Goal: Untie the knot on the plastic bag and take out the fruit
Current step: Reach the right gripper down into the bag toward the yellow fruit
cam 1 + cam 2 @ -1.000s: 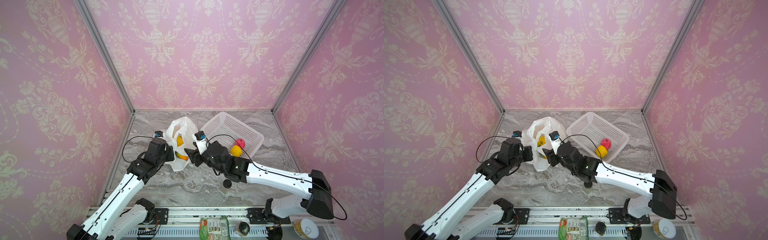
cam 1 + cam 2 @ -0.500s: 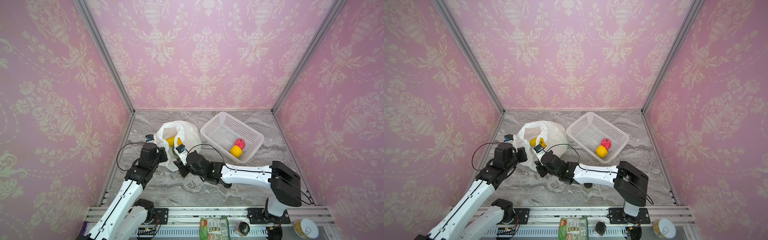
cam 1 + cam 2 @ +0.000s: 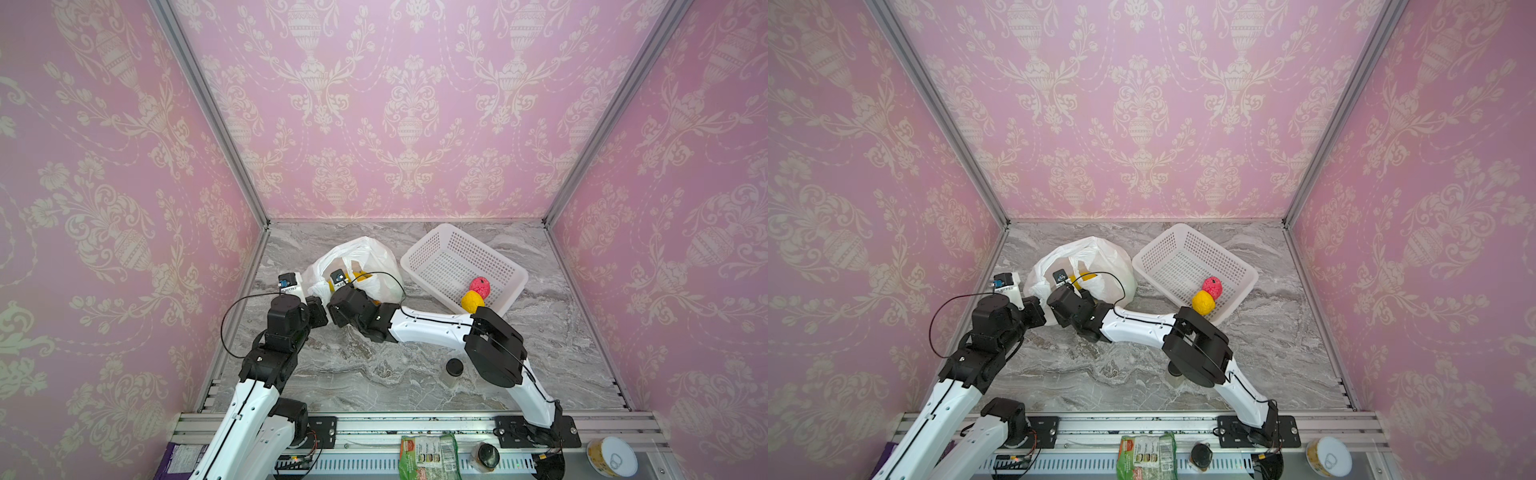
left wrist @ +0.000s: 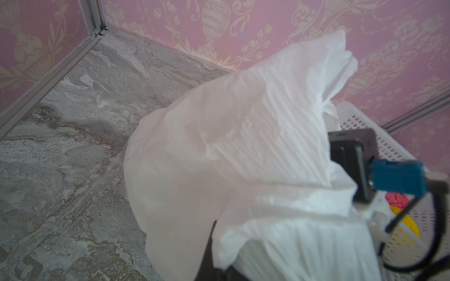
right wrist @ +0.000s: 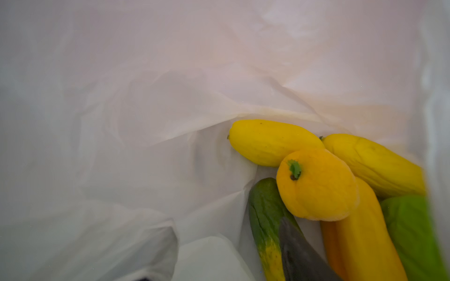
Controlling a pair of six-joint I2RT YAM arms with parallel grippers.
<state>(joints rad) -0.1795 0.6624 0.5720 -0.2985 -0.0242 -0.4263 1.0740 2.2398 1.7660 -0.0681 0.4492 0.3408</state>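
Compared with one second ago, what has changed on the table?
The right claw moved left and reached into the open bag, over the fruit. The left claw, shut on the bag, pulled it left, so the bag spread wider. The basket, with its pink fruit and yellow fruit, and the jar stayed put.

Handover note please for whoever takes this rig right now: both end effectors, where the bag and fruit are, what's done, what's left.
Left end effector: shut, apparently pinching the rim of the plastic bag to hold the mouth open.
Right end effector: open, inside the bag, over the fruit, holding nothing.
Done: no knot in view, bag open; pink-red fruit and yellow fruit lie in the basket.
Left: at least five pieces in the bag, among them an orange fruit; lift them out.
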